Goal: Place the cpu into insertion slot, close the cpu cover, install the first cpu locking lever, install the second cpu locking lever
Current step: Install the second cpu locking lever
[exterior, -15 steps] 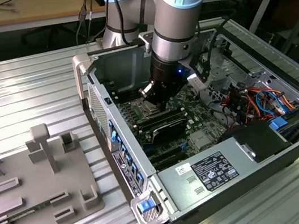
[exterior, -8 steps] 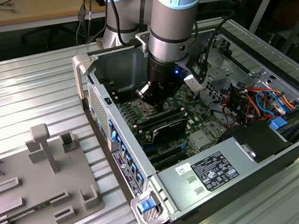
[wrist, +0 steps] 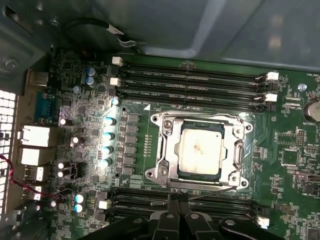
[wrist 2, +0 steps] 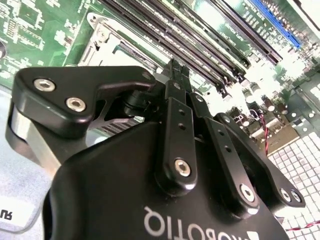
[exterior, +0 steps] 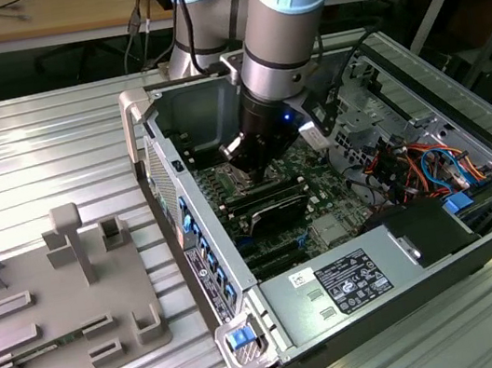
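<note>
Cpu [wrist: 199, 150] seated in slot [wrist: 167, 150], cover [wrist: 235, 150] down; levers seemingly unlatched. Gripper [wrist: 176, 199] clenched, empty, near socket edge.

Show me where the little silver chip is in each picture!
Exterior view: hidden under the arm's black gripper, deep in the open computer case.
First wrist view: the chip sits in the middle, inside its shiny metal cover.
Second wrist view: the gripper blocks it.
Shared landmark: the long black memory slots.
</note>
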Motion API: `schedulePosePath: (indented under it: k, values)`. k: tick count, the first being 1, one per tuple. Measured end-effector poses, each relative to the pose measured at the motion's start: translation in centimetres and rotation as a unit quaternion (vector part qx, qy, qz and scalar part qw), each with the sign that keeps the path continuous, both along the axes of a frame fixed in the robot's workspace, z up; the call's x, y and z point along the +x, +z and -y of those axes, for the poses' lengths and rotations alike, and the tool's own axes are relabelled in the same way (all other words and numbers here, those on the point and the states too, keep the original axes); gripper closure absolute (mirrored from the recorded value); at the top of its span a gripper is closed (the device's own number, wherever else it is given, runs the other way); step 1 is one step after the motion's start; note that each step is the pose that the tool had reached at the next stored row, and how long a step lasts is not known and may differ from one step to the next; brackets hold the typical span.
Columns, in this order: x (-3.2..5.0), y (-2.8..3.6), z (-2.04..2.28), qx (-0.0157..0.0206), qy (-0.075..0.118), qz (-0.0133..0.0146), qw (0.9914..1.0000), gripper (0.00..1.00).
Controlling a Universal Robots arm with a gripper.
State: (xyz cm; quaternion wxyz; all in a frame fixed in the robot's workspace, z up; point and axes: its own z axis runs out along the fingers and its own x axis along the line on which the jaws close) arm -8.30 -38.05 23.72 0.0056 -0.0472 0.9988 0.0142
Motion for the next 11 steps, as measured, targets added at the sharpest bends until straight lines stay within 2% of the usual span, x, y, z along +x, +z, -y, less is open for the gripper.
schedulePosePath:
  k: [1, 3, 6, 9, 11]
  values:
    - [-0.01, -0.1, -0.01, -0.0001, 0.0, -0.0027, 1.0, 0.89]
    - [0.0, -0.32, -0.01, 0.0, 0.0, -0.0028, 1.0, 0.89]
    - [0.0, -0.81, -0.01, 0.0022, 0.0, -0.0028, 0.99999, 0.89]
    - [-0.08, -1.08, -0.01, 0.0057, 0.0, -0.0028, 0.99998, 0.89]
    - [-0.39, -1.3, -0.01, 0.0094, 0.0, -0.0027, 0.99995, 0.89]
